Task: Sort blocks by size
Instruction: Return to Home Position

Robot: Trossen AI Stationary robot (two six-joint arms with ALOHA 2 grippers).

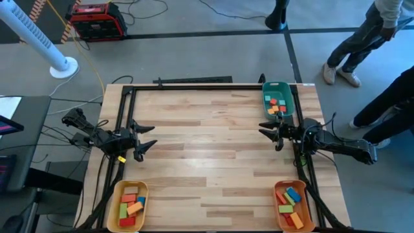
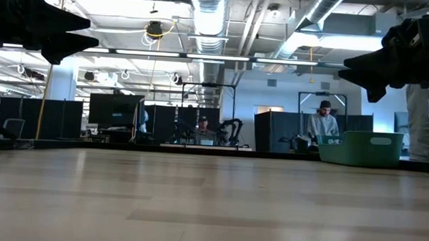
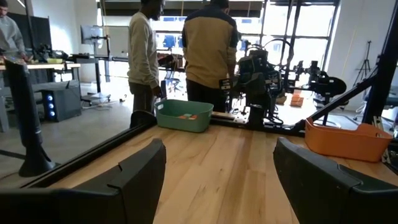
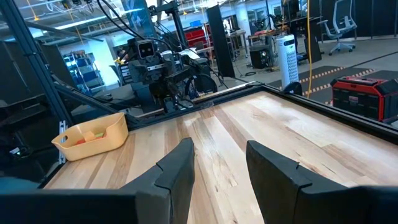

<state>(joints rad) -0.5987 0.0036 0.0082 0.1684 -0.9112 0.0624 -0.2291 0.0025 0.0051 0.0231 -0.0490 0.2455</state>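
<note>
The blocks lie in three trays. Red, orange and teal ones (image 1: 277, 105) are in the green tray (image 1: 285, 90) at the far right. Others (image 1: 131, 202) lie in the yellow tray (image 1: 120, 194) at the near left, and more (image 1: 291, 199) in the orange tray (image 1: 279, 213) at the near right. My left gripper (image 1: 150, 137) hovers open at the table's left side, pointing level toward the right. My right gripper (image 1: 262, 129) hovers open at the right side, facing it. Nothing lies between either pair of fingers (image 3: 137, 180) (image 4: 177, 174).
Black frame rails (image 1: 123, 116) run along the table's left, far and right edges. Bare wood (image 1: 207, 149) stretches between the two arms. People stand on the floor beyond the far right corner (image 1: 352, 45). A white fan (image 1: 55, 55) stands off the far left.
</note>
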